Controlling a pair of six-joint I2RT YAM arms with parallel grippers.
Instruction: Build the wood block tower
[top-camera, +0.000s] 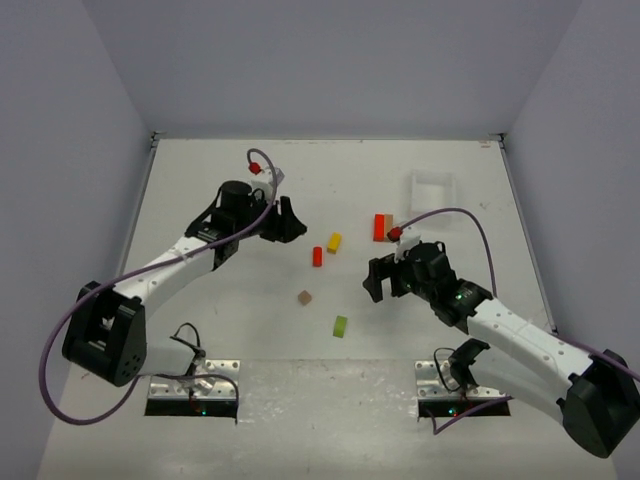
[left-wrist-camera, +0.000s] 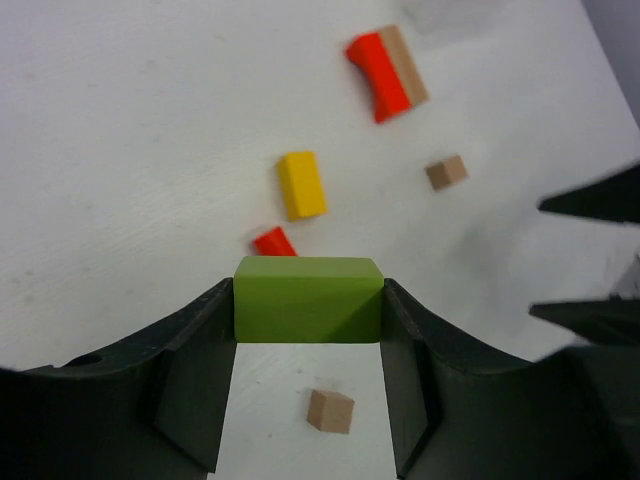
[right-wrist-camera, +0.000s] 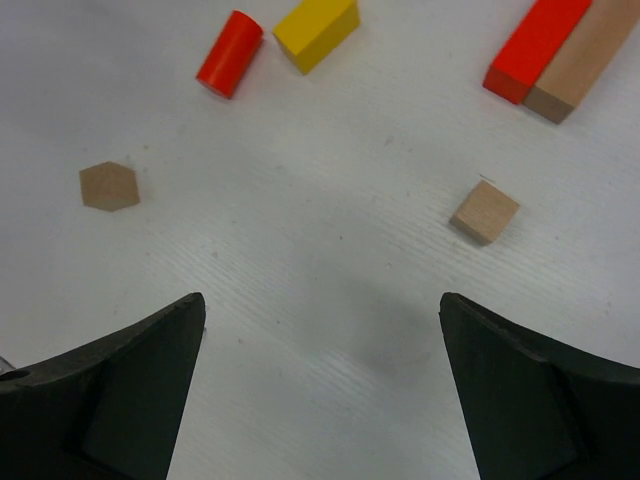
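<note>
My left gripper (left-wrist-camera: 308, 288) is shut on a lime green block (left-wrist-camera: 308, 306) and holds it above the table, with a brown cube (left-wrist-camera: 330, 410) lying below it. From above, the left gripper (top-camera: 288, 222) hides that block. Loose wood blocks lie mid-table: a red bar (top-camera: 379, 227) beside a brown bar (left-wrist-camera: 408, 62), a yellow block (top-camera: 334, 242), a red cylinder (top-camera: 317, 256), a brown cube (top-camera: 304, 297) and a second green block (top-camera: 340, 326). My right gripper (top-camera: 377, 282) stands open over bare table (right-wrist-camera: 322, 310), with another brown cube (right-wrist-camera: 485, 212) ahead of it. No tower is in view.
A white rectangular tray (top-camera: 432, 188) sits at the back right. Grey walls close in the table on three sides. Both arm bases are bolted at the near edge, and purple cables loop off each arm.
</note>
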